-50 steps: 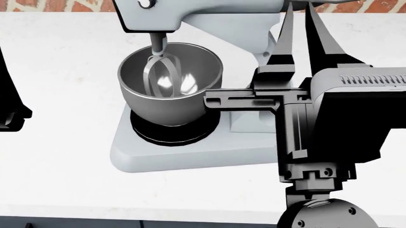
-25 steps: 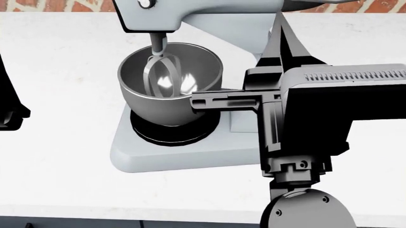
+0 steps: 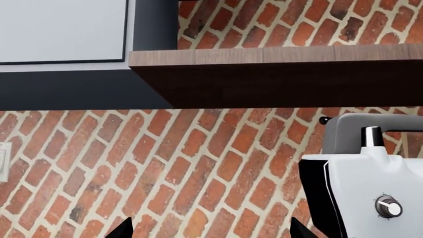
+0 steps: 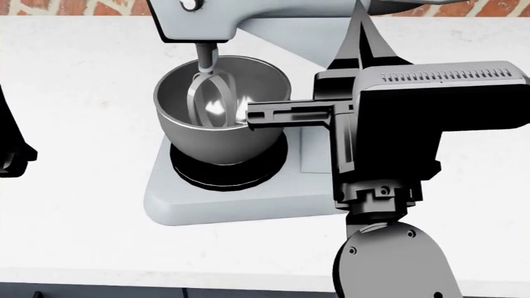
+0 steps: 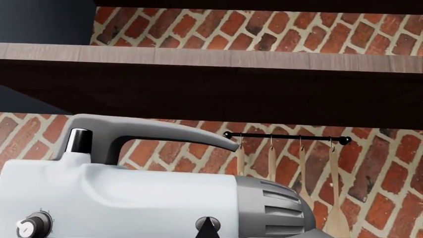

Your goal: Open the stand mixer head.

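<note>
1. At the counter's left edge the left gripper (image 4: 10,158) hangs as a dark shape, well apart from the mixer and apparently idle. I cannot tell whether it is spread or closed: only part shows in the head view, and only two dark fingertips in its wrist view.
2. Toward the middle of the white counter (image 4: 74,93), near its back edge by the brick wall (image 3: 165,163), stands the mixer. Its steel bowl (image 4: 222,108) sits on the pale base (image 4: 248,202), with the beater (image 4: 207,93) hanging inside, so the stand mixer head (image 4: 265,18) is still lowered.
3. The head spans the bowl along the back edge, knob at its front, grey handle (image 5: 152,130) on top.
4. To the right, the right gripper (image 4: 364,37) reaches up beside the head's rear, probably seeking a place to push it upward. Its fingers look close together, gripping nothing visible, but I cannot tell its state for certain.
</note>
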Motion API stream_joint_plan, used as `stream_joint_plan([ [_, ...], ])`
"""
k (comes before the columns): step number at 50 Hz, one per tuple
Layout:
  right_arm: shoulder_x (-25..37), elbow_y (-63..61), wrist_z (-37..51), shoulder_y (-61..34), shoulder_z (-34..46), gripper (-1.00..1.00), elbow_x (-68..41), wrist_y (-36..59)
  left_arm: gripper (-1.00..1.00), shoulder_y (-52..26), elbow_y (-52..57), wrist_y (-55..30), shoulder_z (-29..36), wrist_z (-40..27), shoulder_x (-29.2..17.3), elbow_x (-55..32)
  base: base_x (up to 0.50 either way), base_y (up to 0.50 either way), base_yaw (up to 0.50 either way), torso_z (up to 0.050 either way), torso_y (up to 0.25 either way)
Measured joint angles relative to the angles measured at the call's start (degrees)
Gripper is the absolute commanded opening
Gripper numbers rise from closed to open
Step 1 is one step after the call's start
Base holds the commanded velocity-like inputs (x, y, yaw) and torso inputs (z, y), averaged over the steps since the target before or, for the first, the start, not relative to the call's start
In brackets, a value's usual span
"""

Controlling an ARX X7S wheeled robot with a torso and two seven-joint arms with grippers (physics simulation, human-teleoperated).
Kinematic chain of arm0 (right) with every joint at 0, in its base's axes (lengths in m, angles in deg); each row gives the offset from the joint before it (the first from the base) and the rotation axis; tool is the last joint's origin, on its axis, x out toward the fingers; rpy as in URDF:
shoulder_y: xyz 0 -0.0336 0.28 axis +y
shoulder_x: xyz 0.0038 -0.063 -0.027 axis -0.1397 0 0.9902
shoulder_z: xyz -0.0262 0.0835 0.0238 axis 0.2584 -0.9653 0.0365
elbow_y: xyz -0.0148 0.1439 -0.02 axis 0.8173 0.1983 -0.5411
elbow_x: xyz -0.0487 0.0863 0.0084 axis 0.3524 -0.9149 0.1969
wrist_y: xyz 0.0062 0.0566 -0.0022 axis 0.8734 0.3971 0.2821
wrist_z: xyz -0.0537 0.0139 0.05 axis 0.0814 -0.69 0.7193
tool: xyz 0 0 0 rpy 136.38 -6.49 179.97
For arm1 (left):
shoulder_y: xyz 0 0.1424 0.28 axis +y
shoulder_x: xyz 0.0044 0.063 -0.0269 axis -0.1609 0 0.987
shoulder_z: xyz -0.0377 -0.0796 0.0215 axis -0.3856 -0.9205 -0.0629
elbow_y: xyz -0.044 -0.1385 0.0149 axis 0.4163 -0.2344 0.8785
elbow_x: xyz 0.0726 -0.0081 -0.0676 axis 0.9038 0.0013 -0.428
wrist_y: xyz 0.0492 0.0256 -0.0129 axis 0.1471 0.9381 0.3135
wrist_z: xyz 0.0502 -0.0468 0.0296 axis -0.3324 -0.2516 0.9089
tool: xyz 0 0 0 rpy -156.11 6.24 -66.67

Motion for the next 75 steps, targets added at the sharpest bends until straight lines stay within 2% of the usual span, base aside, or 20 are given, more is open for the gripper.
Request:
stream_joint_plan([
  [75, -0.4, 19.1, 1.6, -6.4, 4.8, -1.00, 3.0, -11.8, 1.00, 3.0, -2.8, 4.8, 0.0, -0.9, -1.5, -0.7, 0.00, 0.00, 0.00, 0.000, 0.000],
])
